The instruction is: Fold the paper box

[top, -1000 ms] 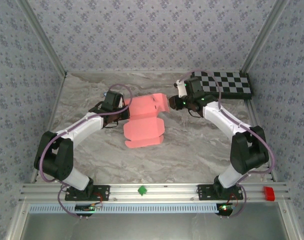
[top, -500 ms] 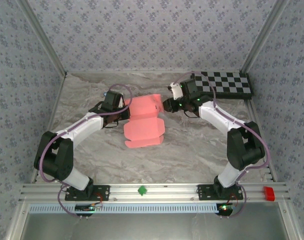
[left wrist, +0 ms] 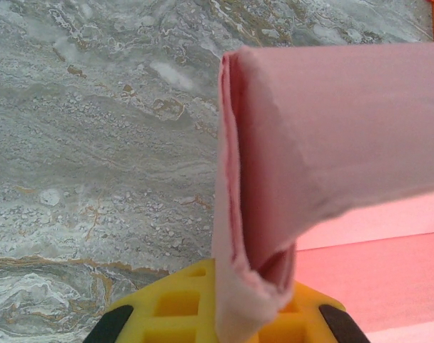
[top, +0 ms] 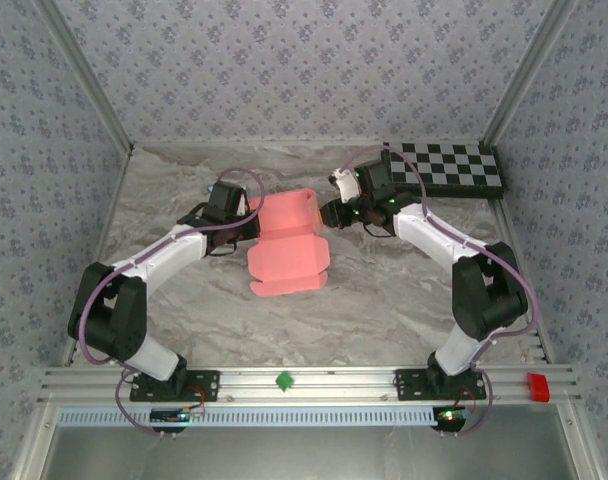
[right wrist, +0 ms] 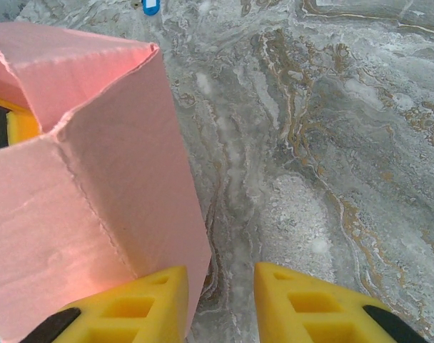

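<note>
Marbled grey surface [top: 384, 300] between patterned walls, with the paper box [top: 289, 245] lying mid-surface and only half raised — near panel flat, far walls standing. Left fingers [top: 250, 222] pinched tight on the doubled left wall. Right fingers [top: 329, 212] apart, one just against the outside of the right wall, bare surface in the gap. Likely troubles from here: pushing that right wall in too hard and buckling thin card off its crease; pulling against the left clamp and tearing or dragging the sheet — or walls springing flat once released.
</note>
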Controlling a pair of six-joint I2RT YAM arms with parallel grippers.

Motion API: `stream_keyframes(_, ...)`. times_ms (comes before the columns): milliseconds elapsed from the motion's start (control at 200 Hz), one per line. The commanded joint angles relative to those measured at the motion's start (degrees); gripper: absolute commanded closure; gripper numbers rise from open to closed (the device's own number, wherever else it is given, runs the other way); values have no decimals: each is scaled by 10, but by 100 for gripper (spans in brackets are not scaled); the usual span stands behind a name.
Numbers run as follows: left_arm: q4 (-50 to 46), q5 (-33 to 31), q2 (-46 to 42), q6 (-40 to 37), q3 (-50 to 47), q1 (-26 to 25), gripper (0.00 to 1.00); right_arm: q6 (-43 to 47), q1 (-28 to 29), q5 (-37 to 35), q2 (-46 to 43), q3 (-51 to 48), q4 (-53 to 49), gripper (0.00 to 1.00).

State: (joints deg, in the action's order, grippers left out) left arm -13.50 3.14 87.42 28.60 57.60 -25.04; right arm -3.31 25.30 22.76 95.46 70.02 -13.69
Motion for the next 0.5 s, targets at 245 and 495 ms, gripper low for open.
stream_keyframes(245,-6,-4,-2,12,12,-2,100,20,6,35,-21,13,-10,72)
stream_keyframes(495,-12,-10,-2,11,10,-2,100,21,6,47,-33,11,-9,71)
